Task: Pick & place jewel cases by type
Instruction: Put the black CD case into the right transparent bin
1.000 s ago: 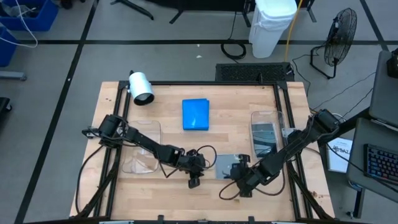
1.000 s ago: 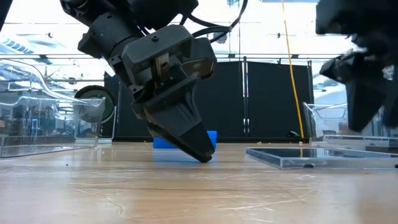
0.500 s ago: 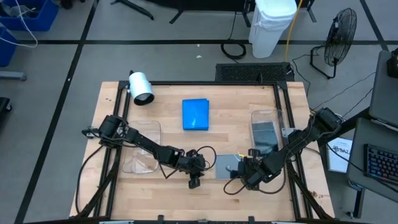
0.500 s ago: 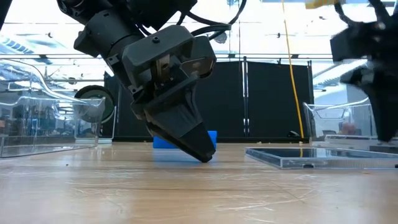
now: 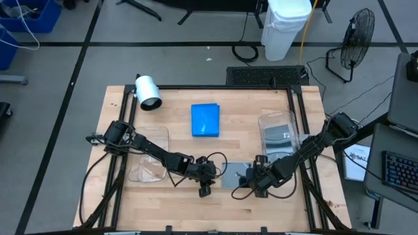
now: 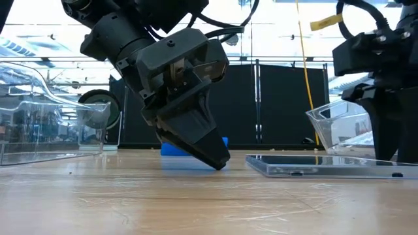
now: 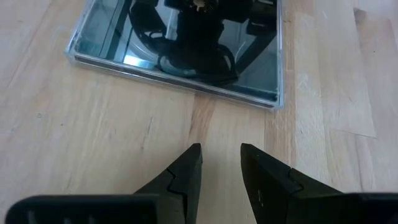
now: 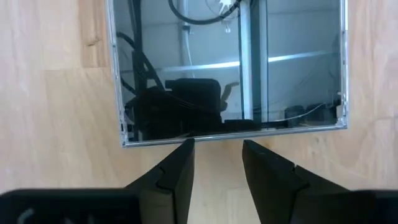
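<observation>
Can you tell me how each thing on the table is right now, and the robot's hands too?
Dark jewel case: lying flat on the table, not held, between the two grippers.
Blue jewel case: lying flat, alone, untouched.
Right clear tray: tilted, one edge lifted, a dark case inside.
Left clear tray: resting on the table under the left arm.
Left gripper: fingers slightly apart, empty, beside the dark case.
Right gripper: fingers apart, empty, at the dark case's edge.

A jewel case [image 5: 235, 174] is lying flat on the table [image 5: 176, 104] near its middle, between the left gripper [image 5: 204, 190] on its left and the right gripper [image 5: 256, 177] on its right, with another jewel case [image 5: 206, 120] lying farther back.
</observation>
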Action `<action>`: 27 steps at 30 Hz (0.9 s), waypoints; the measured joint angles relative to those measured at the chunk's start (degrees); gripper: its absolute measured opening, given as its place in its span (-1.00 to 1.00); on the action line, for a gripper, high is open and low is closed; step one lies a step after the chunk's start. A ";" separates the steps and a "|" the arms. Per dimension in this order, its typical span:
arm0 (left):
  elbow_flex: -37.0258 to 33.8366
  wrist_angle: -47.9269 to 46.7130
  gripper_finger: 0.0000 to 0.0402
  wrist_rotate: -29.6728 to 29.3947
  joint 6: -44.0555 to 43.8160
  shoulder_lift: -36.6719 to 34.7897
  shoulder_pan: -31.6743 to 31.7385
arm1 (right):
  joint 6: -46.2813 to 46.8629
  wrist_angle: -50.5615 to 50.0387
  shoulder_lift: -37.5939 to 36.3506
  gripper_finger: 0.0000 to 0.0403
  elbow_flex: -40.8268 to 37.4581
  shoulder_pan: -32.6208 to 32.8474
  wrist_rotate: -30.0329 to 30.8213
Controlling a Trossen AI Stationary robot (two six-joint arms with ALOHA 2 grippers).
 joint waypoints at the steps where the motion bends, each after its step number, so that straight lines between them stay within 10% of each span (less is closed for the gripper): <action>1: 0.00 0.00 -0.40 0.00 0.00 0.00 0.00 | -0.03 -0.01 0.00 -0.36 0.00 0.00 -0.05; 27: 0.07 -1.10 -0.40 0.08 0.37 -0.12 -0.11 | -11.17 -9.46 0.08 -0.56 14.38 -1.15 -1.46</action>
